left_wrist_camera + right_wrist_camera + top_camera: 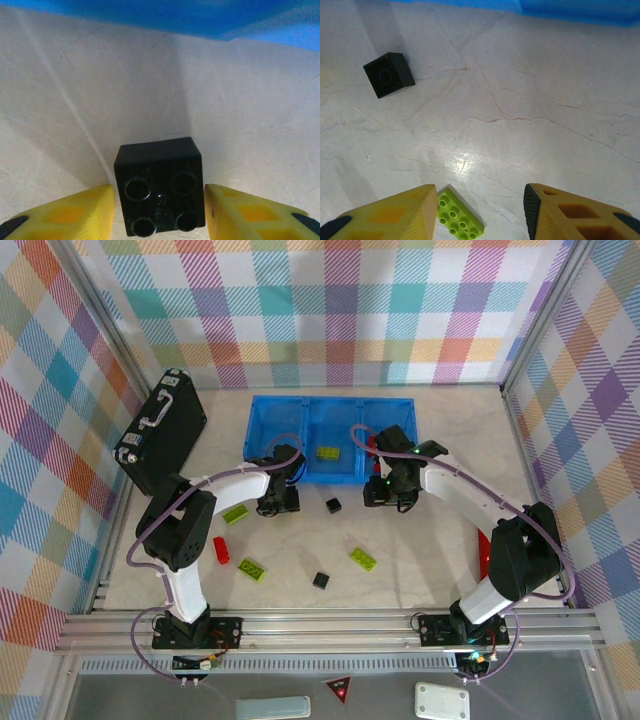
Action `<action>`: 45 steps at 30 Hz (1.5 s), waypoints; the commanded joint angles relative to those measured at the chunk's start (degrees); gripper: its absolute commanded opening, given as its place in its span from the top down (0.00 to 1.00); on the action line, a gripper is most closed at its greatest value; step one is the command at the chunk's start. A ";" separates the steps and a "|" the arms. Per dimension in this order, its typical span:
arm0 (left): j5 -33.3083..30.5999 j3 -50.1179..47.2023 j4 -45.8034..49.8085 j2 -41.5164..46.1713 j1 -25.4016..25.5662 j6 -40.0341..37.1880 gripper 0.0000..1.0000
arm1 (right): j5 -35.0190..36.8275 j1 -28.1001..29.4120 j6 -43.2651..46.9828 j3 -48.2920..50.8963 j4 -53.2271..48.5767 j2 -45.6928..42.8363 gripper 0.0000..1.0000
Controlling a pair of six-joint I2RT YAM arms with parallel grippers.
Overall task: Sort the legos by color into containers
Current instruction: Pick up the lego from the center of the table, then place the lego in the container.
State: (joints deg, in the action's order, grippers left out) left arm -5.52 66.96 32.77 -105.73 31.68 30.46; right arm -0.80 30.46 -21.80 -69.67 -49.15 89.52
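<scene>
tray (330,399) at the back, briefcase (160,435) to its left, loose bricks (363,559) before it.

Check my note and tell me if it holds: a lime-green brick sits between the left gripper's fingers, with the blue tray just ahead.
One thing is wrong. The brick between the fingers of the left gripper is a black brick, not a lime-green one; the left wrist view shows it. The rest holds: the blue tray lies just ahead.

You have a translucent blue tray (275,425), lime bricks (363,559), a red brick (221,549), a black cube (160,187), a black case (165,435), yellow fingers (65,215), a pale, brown-veined counter (420,550) and pastel plaid walls (340,300).
</scene>
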 commanded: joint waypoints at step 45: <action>-0.26 1.96 6.22 11.09 -6.22 -10.62 0.66 | 2.73 3.01 -3.27 3.22 -4.88 -4.12 0.49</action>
State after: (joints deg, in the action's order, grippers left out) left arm -5.65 67.70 36.12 -95.83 26.85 22.81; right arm 1.04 32.84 -23.59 -67.26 -51.81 87.39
